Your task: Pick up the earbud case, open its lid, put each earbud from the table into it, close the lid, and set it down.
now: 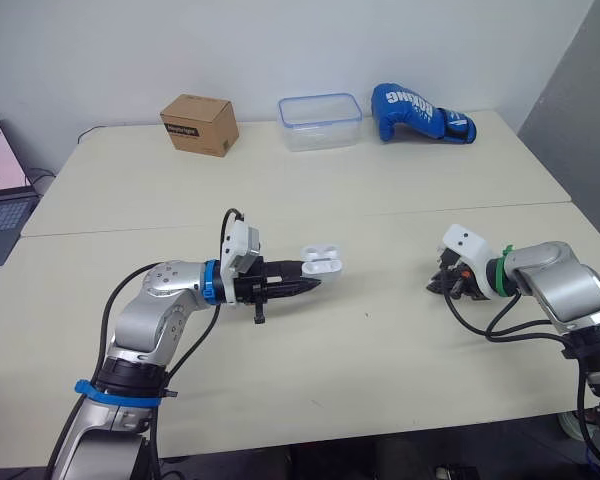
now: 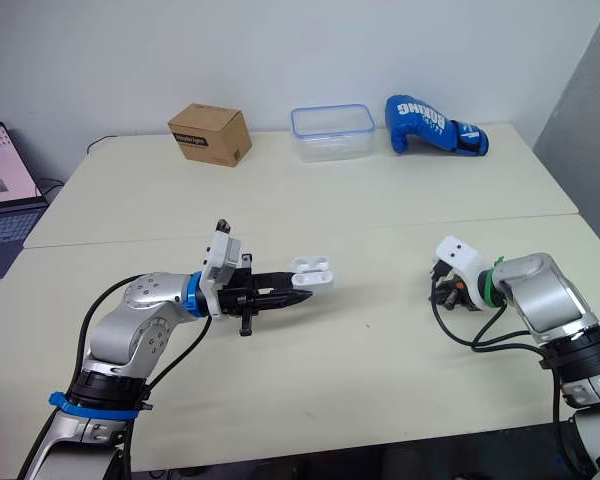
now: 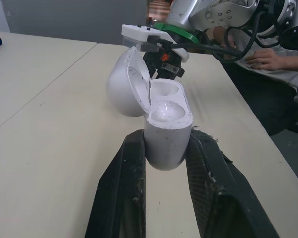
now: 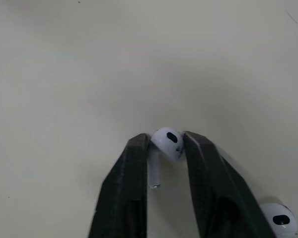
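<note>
The left pincer [image 1: 310, 283] is closest. It squeezes the bottom of the white earbud case [image 1: 321, 262] and holds it up over the desk [image 1: 380, 200]. The lid of the case is flipped open to one side. Well apart from it, the right pincer [image 4: 166, 144] is down low by the desk and pinches one white earbud [image 4: 168, 143] between its two black fingers. A second earbud [image 4: 280, 219] lies on the desk just beside it. Far at the back sit a brown box [image 1: 199, 124], a clear tub [image 1: 320, 121] and a blue boxing glove [image 1: 420, 113].
</note>
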{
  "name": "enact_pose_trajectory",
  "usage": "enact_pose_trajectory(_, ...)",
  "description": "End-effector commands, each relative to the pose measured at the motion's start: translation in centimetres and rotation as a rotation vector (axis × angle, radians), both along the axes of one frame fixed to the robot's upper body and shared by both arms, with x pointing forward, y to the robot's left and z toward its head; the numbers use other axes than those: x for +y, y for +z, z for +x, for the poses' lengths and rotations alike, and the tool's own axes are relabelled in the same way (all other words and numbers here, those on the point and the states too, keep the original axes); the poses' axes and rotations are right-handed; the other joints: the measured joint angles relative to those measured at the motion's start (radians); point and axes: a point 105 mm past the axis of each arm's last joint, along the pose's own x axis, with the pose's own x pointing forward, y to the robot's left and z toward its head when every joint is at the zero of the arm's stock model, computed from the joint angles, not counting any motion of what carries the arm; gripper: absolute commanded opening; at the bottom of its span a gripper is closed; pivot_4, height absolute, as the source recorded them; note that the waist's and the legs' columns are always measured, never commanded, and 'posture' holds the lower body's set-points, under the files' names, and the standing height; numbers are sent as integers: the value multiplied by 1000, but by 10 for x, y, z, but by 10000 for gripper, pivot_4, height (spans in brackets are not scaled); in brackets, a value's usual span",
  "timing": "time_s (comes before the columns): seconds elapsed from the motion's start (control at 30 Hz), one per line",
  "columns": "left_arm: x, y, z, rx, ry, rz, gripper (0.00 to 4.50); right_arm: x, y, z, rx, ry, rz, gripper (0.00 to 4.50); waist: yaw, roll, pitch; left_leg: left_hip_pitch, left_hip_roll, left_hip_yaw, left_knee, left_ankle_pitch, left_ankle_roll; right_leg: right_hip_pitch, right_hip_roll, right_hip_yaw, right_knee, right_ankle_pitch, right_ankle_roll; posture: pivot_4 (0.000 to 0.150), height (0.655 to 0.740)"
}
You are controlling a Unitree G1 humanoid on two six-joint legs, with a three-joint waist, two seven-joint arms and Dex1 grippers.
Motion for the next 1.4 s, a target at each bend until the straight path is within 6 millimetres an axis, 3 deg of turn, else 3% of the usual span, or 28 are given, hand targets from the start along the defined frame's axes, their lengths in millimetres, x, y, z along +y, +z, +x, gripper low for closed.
enact_pose_trajectory(0.03, -2, 8, -3, -45, -17, 4, 7743, -9, -3, -3, 18, -27, -22, 3968, 0, 0, 0, 0, 0, 0, 0, 0, 0, 0, 0, 0, 0, 0, 0, 1500, 7307)
enact_pose_trajectory(0.23, -3, 7, -4, -45, -20, 6, 7743, -9, 0, -8, 16, 44, -56, 3968, 3, 0, 0, 0, 0, 0, 0, 0, 0, 0, 0, 0, 0, 0, 0, 1500, 7307)
enact_pose_trajectory(0.4, -3, 6, -4, -45, -24, 9, 7743, -1, 11, -26, 36, 243, -88, 3968, 0, 0, 0, 0, 0, 0, 0, 0, 0, 0, 0, 0, -1, 0, 0, 1500, 7307)
enact_pose_trajectory(0.6, -4, 6, -4, -46, -25, 8, 7743, 14, 10, -50, 98, 467, -154, 3968, -2, 0, 0, 0, 1, 1, 0, 0, 0, -1, 0, 0, 0, 0, 0, 1500, 7307)
enact_pose_trajectory(0.8, -4, 5, -5, -45, -23, 9, 7743, 19, 3, -43, 67, 551, -257, 3968, -1, 0, 0, 0, 0, 1, 0, 0, 0, -1, 0, 0, 0, 0, 0, 1500, 7307)
enact_pose_trajectory(1.2, -3, 5, -7, -46, -7, 8, 7743, 0, 4, -22, 39, 538, -350, 3968, -1, 0, 0, 0, 0, 1, 0, 0, 0, 0, 0, 0, 0, 0, 0, 1500, 7307)
enact_pose_trajectory(1.4, -4, 5, -7, -49, -8, 8, 7743, 0, 1, -23, 52, 553, -342, 3968, -1, 0, 0, 0, 0, 1, 0, 0, 0, 0, 0, 0, 0, 0, 0, 1500, 7307)
